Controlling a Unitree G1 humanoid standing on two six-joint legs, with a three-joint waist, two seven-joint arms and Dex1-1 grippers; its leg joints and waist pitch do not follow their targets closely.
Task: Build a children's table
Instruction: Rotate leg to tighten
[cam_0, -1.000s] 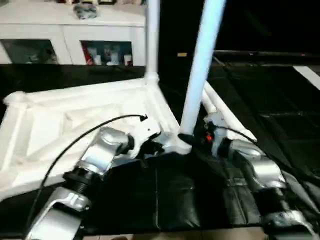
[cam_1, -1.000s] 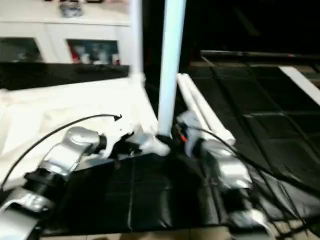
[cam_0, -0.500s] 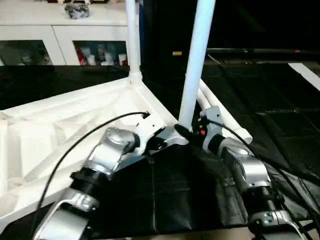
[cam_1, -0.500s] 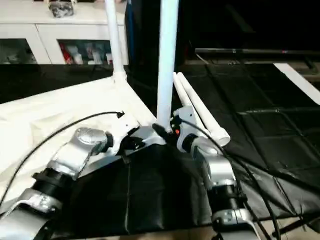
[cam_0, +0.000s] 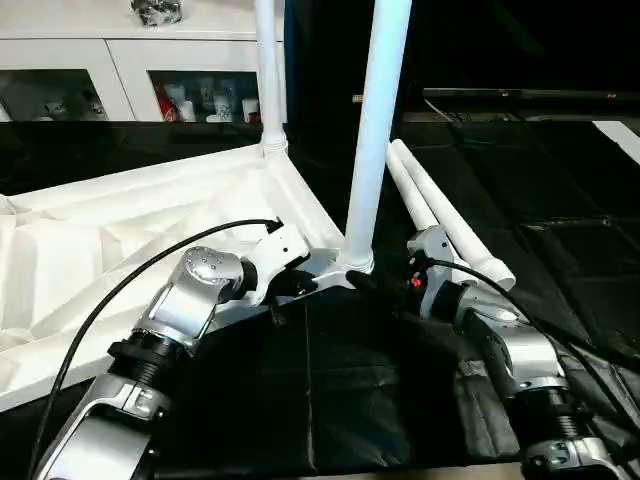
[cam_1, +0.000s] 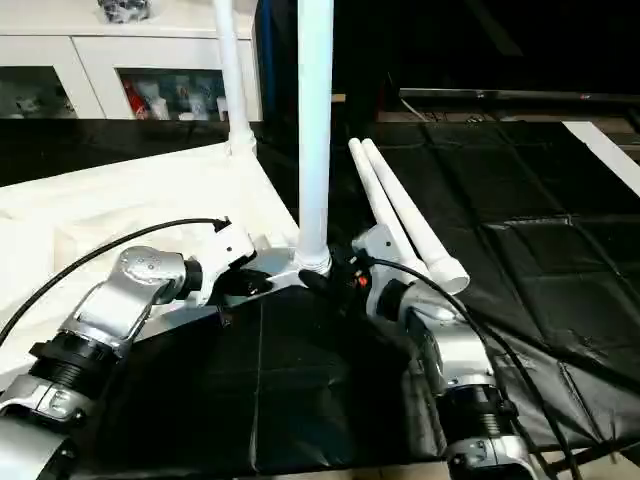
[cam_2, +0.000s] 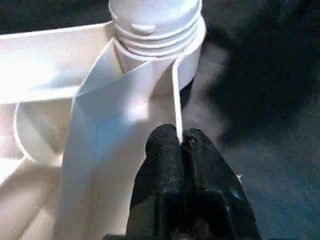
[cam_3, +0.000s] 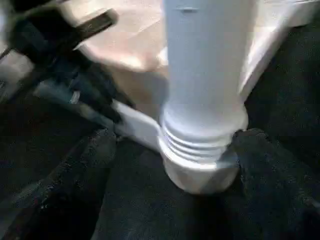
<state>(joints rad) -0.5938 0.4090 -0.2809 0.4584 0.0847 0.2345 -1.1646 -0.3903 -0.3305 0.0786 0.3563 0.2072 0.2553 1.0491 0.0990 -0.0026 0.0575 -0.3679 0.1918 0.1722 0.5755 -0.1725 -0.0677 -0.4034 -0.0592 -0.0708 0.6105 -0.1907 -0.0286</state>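
Note:
The children's table lies upside down on the black mat, its white ribbed underside (cam_0: 120, 240) facing up. One white leg (cam_0: 266, 70) stands in the far corner socket and a second leg (cam_0: 375, 130) stands upright in the near corner socket (cam_0: 352, 268). Two loose legs (cam_0: 445, 215) lie side by side on the mat to the right. My left gripper (cam_0: 298, 284) is shut on the tabletop's thin rim wall (cam_2: 176, 100) just beside that near socket. My right gripper (cam_3: 176, 142) is open, its fingers (cam_3: 87, 165) standing either side of the near leg's threaded base (cam_3: 202, 145).
A white cabinet with glass doors (cam_0: 120, 70) runs along the back left. The black mat (cam_0: 340, 390) covers the floor in front and to the right. A black cable (cam_0: 150, 285) arcs over my left forearm, and another trails from my right wrist.
My right gripper has opened wider around the near leg's base and drawn back a little. The left gripper keeps its hold on the rim. The head camera has shifted.

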